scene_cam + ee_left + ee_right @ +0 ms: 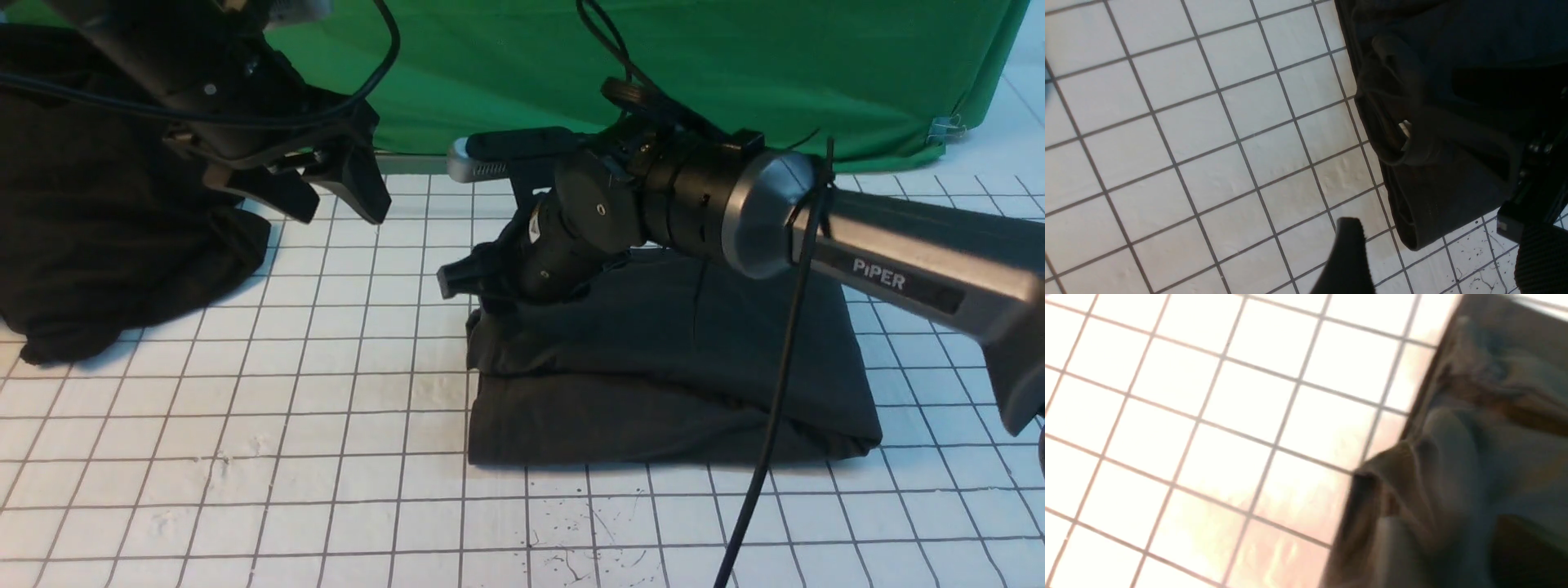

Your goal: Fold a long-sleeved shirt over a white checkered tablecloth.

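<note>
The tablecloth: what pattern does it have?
The tablecloth is white with thin grey grid lines; the front view shows it best.

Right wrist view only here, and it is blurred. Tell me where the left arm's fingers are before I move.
Observer: The left gripper hangs above the checkered tablecloth, left of the folded long-sleeved shirt, its fingers apart and empty.
Operator: Report anything else lying on that side.
Observer: A black cloth bundle sits at the left side of the tablecloth, apart from the shirt.
Operator: Give me the shirt's shape.
Observer: A flat rectangle. The right gripper is at its far left corner.
</note>
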Robot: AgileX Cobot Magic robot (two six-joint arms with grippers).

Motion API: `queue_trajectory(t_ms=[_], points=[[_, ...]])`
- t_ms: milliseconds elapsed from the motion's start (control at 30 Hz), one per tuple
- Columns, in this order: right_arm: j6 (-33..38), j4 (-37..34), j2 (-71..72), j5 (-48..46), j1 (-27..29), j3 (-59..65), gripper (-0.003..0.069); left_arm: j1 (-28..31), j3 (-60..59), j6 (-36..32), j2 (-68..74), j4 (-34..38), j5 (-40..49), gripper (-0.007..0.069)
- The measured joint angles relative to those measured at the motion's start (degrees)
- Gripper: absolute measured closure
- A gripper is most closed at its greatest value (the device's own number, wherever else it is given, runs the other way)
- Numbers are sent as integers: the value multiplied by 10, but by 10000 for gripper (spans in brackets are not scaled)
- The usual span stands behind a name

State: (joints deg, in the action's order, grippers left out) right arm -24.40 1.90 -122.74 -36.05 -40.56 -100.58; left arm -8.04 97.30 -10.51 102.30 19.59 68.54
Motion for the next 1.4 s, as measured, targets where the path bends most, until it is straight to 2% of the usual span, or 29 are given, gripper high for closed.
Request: queue_trajectory(t_ms=[33, 100, 200, 300, 333, 367, 400, 433, 467, 533, 633, 733, 800, 833, 867, 900, 1000, 1167, 1400], points=[[0, 0, 4, -9, 0, 0, 181, 0, 0, 0, 0, 0, 0, 126], [6, 0, 17, -42, 1, -3, 115, 0, 0, 0, 0, -1, 1, 126], [46, 6, 45, -113, 8, -14, 102, 0, 0, 0, 0, -10, 6, 126], [106, 18, 90, -225, 25, -35, 210, 0, -1, 1, 0, -13, 8, 126], [127, 27, 107, -264, 33, -40, 277, 0, -3, 3, 0, -13, 8, 126], [168, 38, 152, -308, 56, -32, 443, 0, -14, 16, 0, -6, 9, 126], [170, 38, 152, -310, 56, -31, 461, 0, -16, 17, 0, -6, 9, 126], [180, 41, 184, -319, 74, -17, 561, 0, -29, 19, 0, 2, 9, 126], [185, 41, 206, -323, 88, -1, 601, 0, -43, 22, 0, 12, 8, 126], [189, 42, 242, -325, 112, 34, 631, 0, -69, 25, 0, 26, 8, 126], [194, 44, 288, -329, 153, 103, 644, 0, -130, 27, 0, 57, 8, 126], [196, 44, 320, -313, 225, 236, 586, -8, -215, 27, 0, 86, -25, 126], [196, 44, 320, -293, 241, 278, 538, -13, -232, 29, 0, 90, -46, 126], [196, 41, 314, -254, 264, 321, 452, -27, -251, 32, 1, 92, -84, 126], [196, 40, 313, -244, 269, 332, 440, -29, -254, 33, 1, 92, -88, 126], [196, 37, 303, -216, 280, 358, 357, -44, -260, 39, 5, 93, -110, 126], [197, 29, 271, -179, 293, 384, 232, -81, -259, 47, 19, 94, -158, 126], [204, 7, 223, -132, 293, 386, 209, -119, -252, 49, 54, 99, -221, 126], [207, 1, 197, -85, 293, 386, 251, -124, -252, 52, 89, 113, -255, 126]])
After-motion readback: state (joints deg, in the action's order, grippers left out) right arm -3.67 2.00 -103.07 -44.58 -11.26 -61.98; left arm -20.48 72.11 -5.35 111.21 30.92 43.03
